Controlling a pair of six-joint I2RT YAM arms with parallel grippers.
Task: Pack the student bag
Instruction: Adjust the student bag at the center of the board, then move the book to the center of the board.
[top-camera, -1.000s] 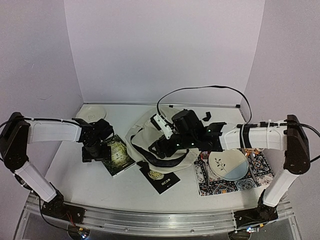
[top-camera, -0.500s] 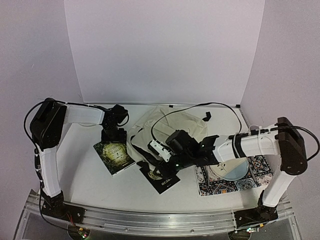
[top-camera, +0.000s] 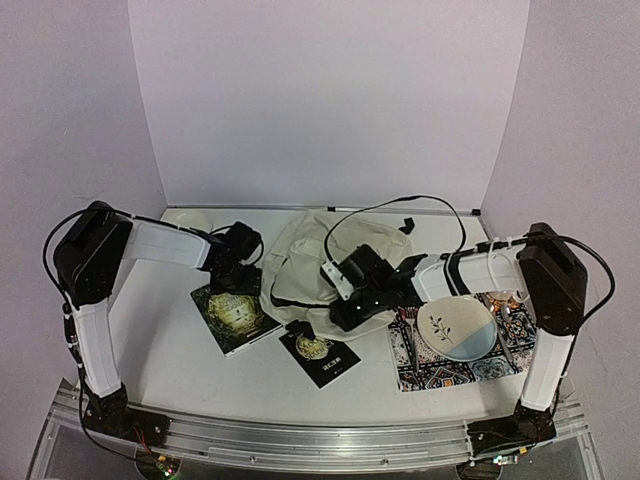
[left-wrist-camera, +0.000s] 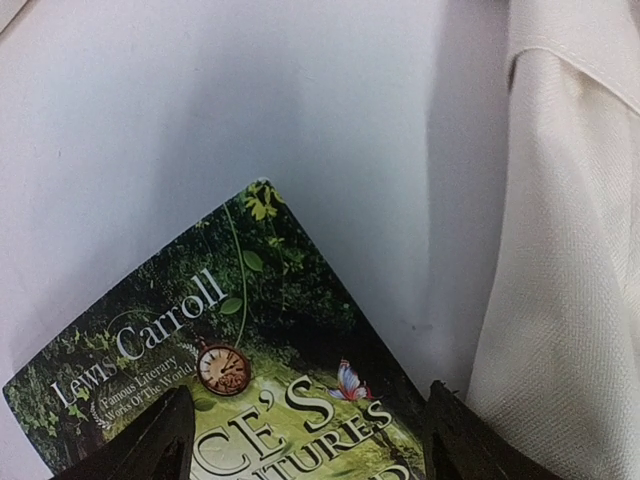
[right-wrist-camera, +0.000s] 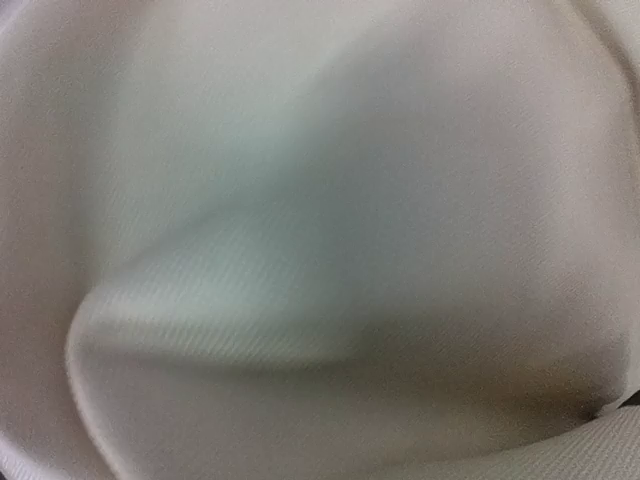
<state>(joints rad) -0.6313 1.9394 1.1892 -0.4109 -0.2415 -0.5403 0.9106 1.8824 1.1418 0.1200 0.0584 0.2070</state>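
Observation:
The cream student bag lies crumpled at mid-table, and its cloth also fills the right of the left wrist view. A green Lewis Carroll book lies to its left and a black book in front of it. My left gripper hangs open over the green book's far corner, one dark finger on each side. My right gripper presses into the bag's near edge. Its wrist view shows only blurred cream fabric, so its fingers are hidden.
A patterned multicolour mat at the right carries a white and blue plate. A pale dish sits at the back left by the wall. A black cable loops over the bag.
My left arm swung right, from the book's left side to its far corner beside the bag. My right gripper dropped from above the bag's mouth into its near edge, and the bag crumpled.

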